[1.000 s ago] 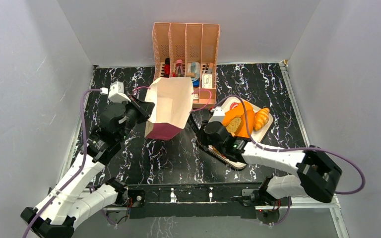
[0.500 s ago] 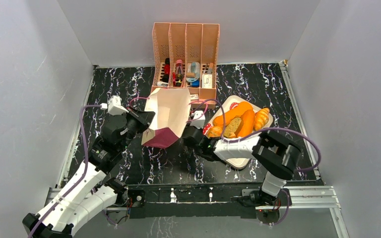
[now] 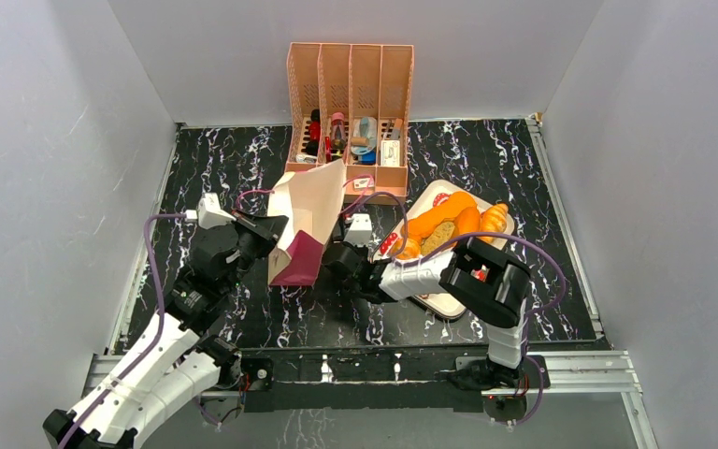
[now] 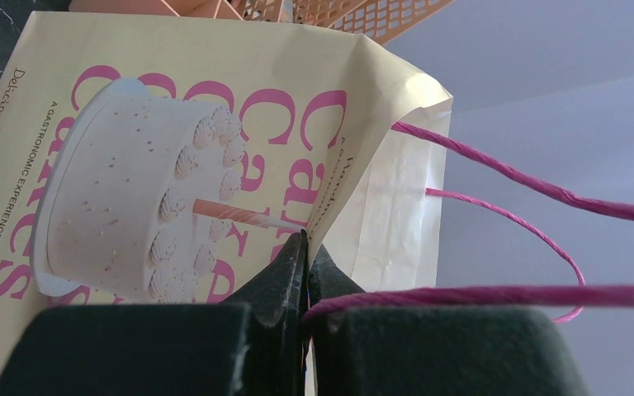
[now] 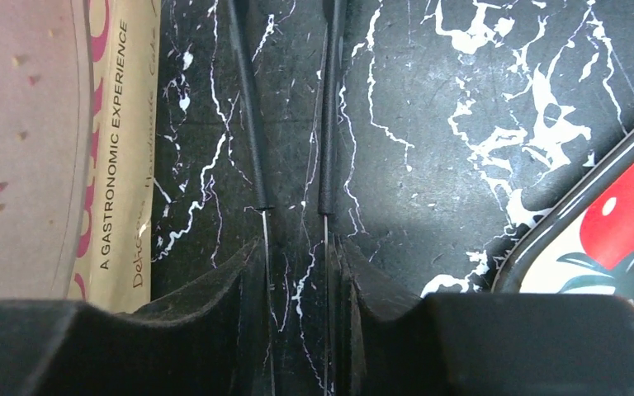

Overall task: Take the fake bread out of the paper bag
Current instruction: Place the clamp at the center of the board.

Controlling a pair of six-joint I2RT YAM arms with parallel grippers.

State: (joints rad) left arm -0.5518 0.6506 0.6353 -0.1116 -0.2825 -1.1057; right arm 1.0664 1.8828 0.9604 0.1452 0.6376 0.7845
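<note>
Black marbled table (image 3: 524, 159) fills the floor of a grey-walled booth. In the left wrist view the left gripper (image 4: 305, 247) has its two fingers pressed tight together on the top edge of the paper bag (image 4: 173, 165), with a pink cord handle (image 4: 545, 190) running out of the pinch. In the right wrist view the right gripper (image 5: 295, 231) stands a narrow gap apart, holding a pair of black-tipped metal tongs whose two arms run out from between the fingers, with the bag's side at far left and the corner of a strawberry-printed tray (image 5: 594, 214) at lower right.

A second ago the right gripper (image 3: 337, 257) lay at the tray's near left edge; it has since swung left and now sits centre frame in the overhead view, just beside the bag's purple base. The left gripper (image 3: 266, 229) has drawn the bag (image 3: 313, 201) down, and the bag now shows narrower and more tilted.

The bag is cream paper with pink lettering and a printed cake, its magenta band low. The fake bread (image 3: 444, 224), glossy orange loaves, a brown speckled slice and a small ridged croissant, lies piled on the tray (image 3: 435, 304) right of centre. Whether any bread is inside the bag cannot be told. A peach file organiser (image 3: 351, 70) stands at upper centre.
</note>
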